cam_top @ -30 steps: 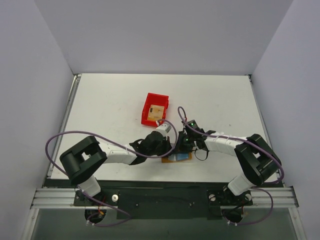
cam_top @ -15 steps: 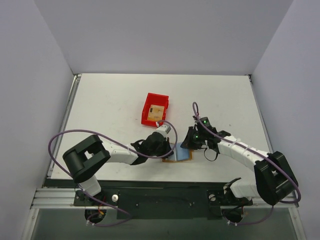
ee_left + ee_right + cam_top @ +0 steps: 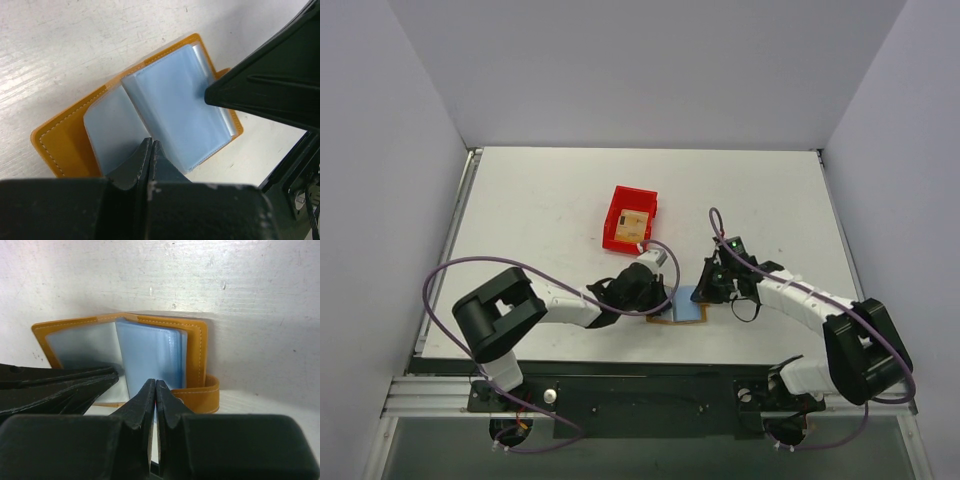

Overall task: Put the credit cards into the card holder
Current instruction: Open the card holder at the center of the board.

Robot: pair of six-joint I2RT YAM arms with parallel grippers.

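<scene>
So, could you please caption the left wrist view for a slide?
Shut left fingers over the open orange-tan folding card holder with light blue sleeves.

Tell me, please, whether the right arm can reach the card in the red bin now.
Probably yes: the card lies uncovered in the red bin, with bare table between it and the right hand, now shut at the card holder.

We see the card holder (image 3: pixel 688 308) lying open on the counter (image 3: pixel 540 220) near its front edge, orange cover down, light-blue sleeves up; one tan credit card (image 3: pixel 633 222) sits in the red bin (image 3: pixel 636 195).
</scene>
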